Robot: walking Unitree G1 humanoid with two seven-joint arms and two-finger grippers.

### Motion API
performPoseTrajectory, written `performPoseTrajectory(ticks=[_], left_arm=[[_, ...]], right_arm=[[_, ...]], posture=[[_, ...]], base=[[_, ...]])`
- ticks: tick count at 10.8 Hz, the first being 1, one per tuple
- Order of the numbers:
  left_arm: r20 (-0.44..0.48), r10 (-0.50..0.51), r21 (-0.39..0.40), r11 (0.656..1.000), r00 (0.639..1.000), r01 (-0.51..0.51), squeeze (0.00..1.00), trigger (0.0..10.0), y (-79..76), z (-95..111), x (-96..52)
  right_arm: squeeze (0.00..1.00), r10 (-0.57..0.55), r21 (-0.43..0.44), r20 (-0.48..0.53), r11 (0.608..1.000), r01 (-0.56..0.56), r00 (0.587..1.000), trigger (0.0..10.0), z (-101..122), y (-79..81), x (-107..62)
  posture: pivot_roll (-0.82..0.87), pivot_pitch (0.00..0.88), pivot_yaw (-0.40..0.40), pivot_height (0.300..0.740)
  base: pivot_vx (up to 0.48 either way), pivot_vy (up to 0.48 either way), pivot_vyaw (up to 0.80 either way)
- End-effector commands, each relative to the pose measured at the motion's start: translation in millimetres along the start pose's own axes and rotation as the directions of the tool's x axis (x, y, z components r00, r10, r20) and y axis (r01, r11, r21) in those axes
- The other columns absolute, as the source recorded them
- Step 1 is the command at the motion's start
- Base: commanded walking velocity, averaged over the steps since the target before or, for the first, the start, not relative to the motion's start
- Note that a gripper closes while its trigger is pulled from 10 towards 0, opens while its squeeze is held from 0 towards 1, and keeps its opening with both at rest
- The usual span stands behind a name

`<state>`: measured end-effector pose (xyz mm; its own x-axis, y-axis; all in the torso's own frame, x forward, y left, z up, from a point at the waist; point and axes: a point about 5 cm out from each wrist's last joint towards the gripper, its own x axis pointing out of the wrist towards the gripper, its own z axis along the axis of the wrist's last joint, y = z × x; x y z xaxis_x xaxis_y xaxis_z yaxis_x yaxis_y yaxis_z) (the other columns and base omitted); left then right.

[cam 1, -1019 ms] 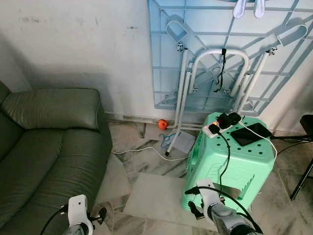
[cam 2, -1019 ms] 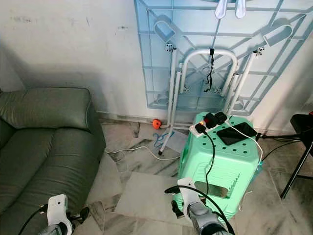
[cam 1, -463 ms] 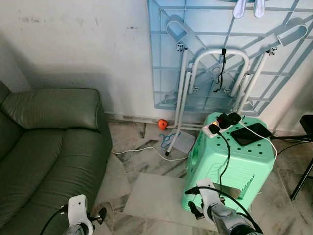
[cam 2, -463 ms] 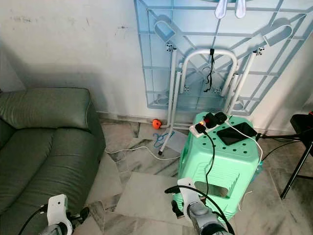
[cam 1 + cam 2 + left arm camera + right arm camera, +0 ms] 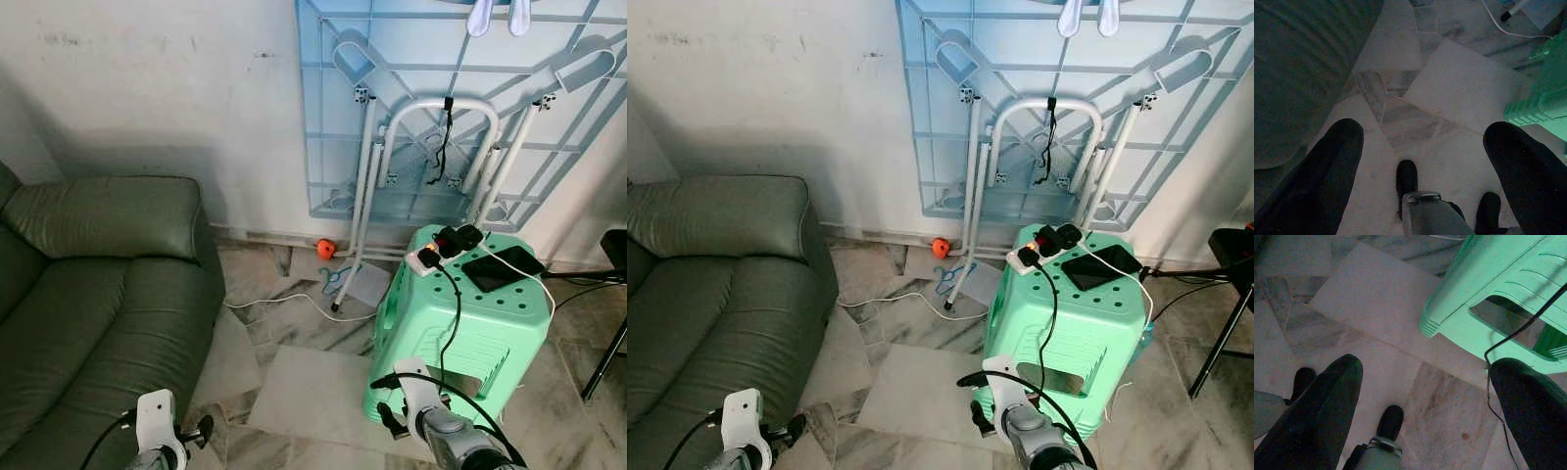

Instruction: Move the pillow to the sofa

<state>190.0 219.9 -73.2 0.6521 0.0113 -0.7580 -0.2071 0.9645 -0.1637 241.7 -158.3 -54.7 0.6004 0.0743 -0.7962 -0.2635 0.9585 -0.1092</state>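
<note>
A dark green leather sofa point(image 5: 88, 294) stands at the left against the white wall, its seat and armrest bare. My left arm point(image 5: 157, 416) hangs low beside the sofa's front corner. Its gripper point(image 5: 1425, 128) is open over the marble floor, with nothing between the fingers point(image 5: 1327, 161). On the other side, my right arm point(image 5: 421, 401) hangs in front of the green stool. The right gripper point(image 5: 1427, 366) is open too and holds nothing, its fingers point(image 5: 1327, 401) spread above the floor tiles and my feet.
A mint-green plastic stool point(image 5: 470, 313) stands at the right, carrying a power strip point(image 5: 446, 245) and a black phone point(image 5: 503, 266). A folded light-blue table point(image 5: 441, 108) leans on the wall. An orange ball point(image 5: 325, 248) and a white cable point(image 5: 284, 299) lie on the floor.
</note>
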Motion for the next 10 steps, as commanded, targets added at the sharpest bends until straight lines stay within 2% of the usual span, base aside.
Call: performPoseTrajectory(ticks=[1, 8, 9, 10], left_arm=[[-0.097, 0.274, -0.110, 0.953, 0.957, -0.284, 0.00, 10.0, 37.4, -31.5, -16.1], [-0.097, 0.274, -0.110, 0.953, 0.957, -0.284, 0.00, 10.0, 37.4, -31.5, -16.1], [-0.156, 0.256, -0.055, 0.962, 0.954, -0.267, 0.00, 10.0, 34.2, -45.1, -18.6], [-0.161, 0.253, -0.050, 0.963, 0.954, -0.264, 0.00, 10.0, 34.5, -46.0, -18.9]], right_arm=[[0.00, -0.037, -0.118, -0.015, 0.992, 0.035, 0.999, 10.0, -1.2, -8.1, -0.9], [0.00, -0.037, -0.118, -0.015, 0.992, 0.035, 0.999, 10.0, -1.2, -8.1, -0.9], [0.00, 0.026, -0.116, -0.017, 0.993, -0.028, 1.000, 10.0, -4.5, 0.0, -0.6], [0.00, 0.034, -0.127, -0.015, 0.991, -0.035, 0.999, 10.0, -4.1, 1.4, -0.5]], posture=[[-0.05, 0.000, 0.051, 0.740], [-0.05, 0.000, 0.051, 0.740], [-0.04, 0.000, 0.060, 0.740], [-0.04, 0.000, 0.058, 0.740]], base=[[0.000, 0.000, 0.00], [0.000, 0.000, 0.00], [0.000, 0.000, 0.00], [0.000, 0.000, 0.00]])
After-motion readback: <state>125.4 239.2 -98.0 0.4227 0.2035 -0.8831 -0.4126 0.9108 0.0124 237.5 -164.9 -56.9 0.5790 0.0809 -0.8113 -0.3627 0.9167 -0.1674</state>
